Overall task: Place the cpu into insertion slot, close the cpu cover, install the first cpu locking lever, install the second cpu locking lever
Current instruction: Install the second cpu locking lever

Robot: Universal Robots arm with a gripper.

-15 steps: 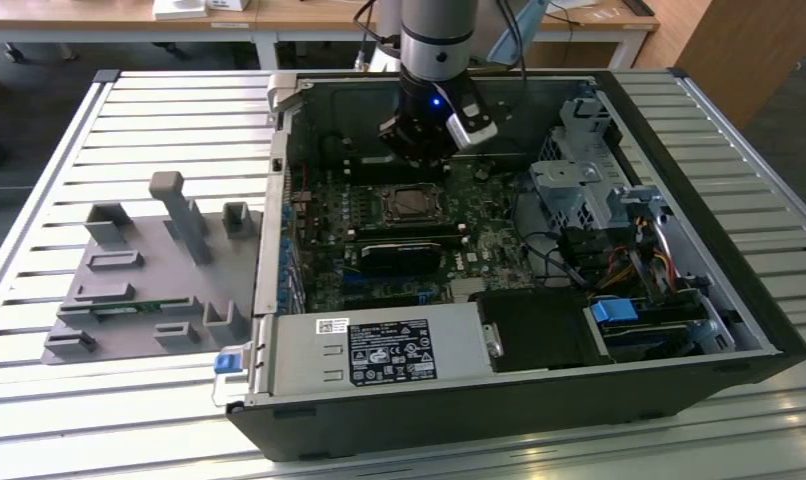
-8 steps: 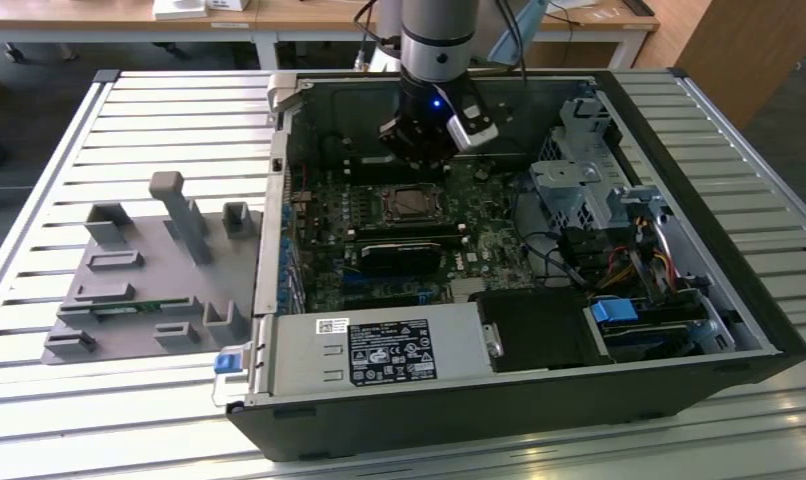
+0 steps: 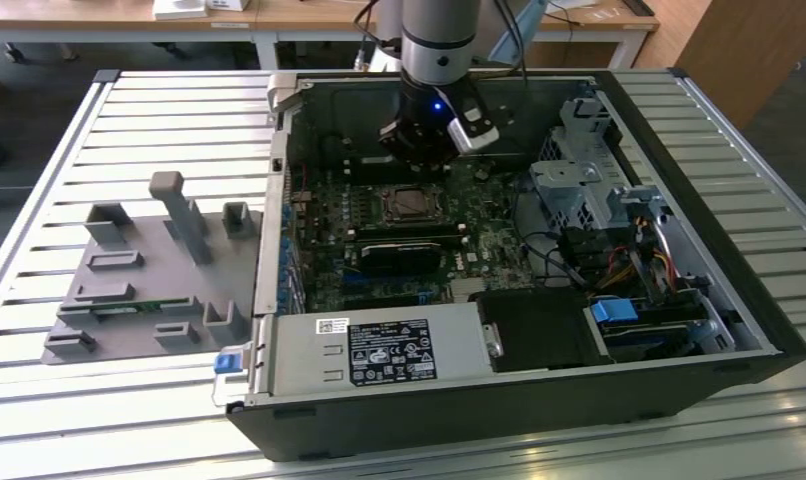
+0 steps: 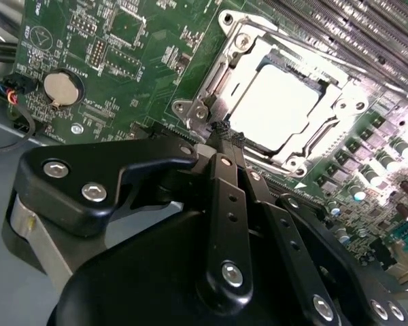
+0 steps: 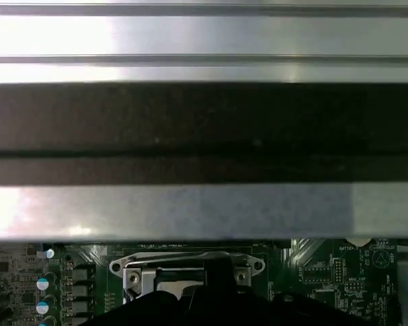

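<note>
Gripper (image 4: 226, 130), fingers pressed together and holding nothing, hovers just at the edge of the socket where the cpu (image 4: 275, 102) sits seated under the cpu cover (image 4: 211, 78), at the motherboard's 12 o'clock in the exterior view; a skewed push likely scrapes the frame.

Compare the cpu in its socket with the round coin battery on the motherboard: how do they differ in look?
Shape: in the second wrist view the cpu is square, the coin battery round. Size: the cpu is plainly larger than the battery. Surroundings: a metal frame, the cpu cover, lies around the cpu, while the battery sits in a small round holder. Both are flat, silvery and lie on the green motherboard.
</note>
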